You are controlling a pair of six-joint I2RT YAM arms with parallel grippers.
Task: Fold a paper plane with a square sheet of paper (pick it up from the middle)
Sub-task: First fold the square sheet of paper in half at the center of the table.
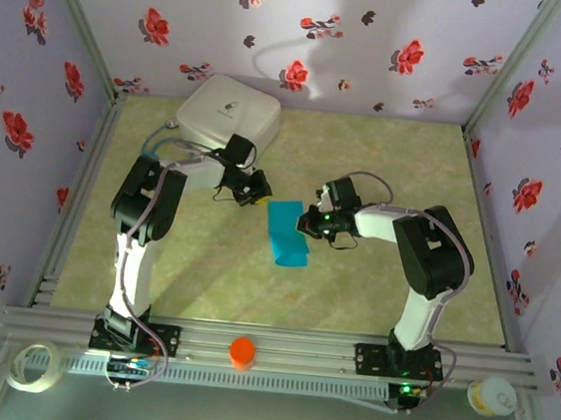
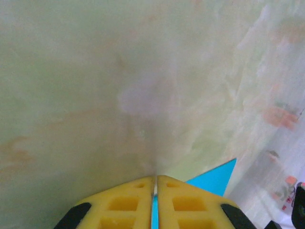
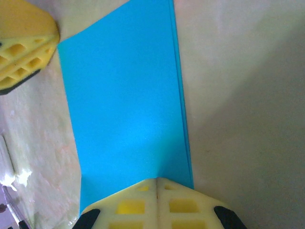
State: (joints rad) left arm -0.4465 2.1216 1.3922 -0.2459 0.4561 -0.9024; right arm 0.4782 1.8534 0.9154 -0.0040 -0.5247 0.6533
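We can read no word, number or brand in any of the views. The white rounded box [image 1: 228, 112] at the back of the table has a small dark mark on its lid, perhaps a logo, but it is too small and blurred for us to make out. The lid of the small round tub [image 1: 492, 396] by the near right corner shows a yellowish smudge with no letters we can read. Up close in the right wrist view, the face of the folded sheet of paper [image 3: 128, 100] is plain turquoise.
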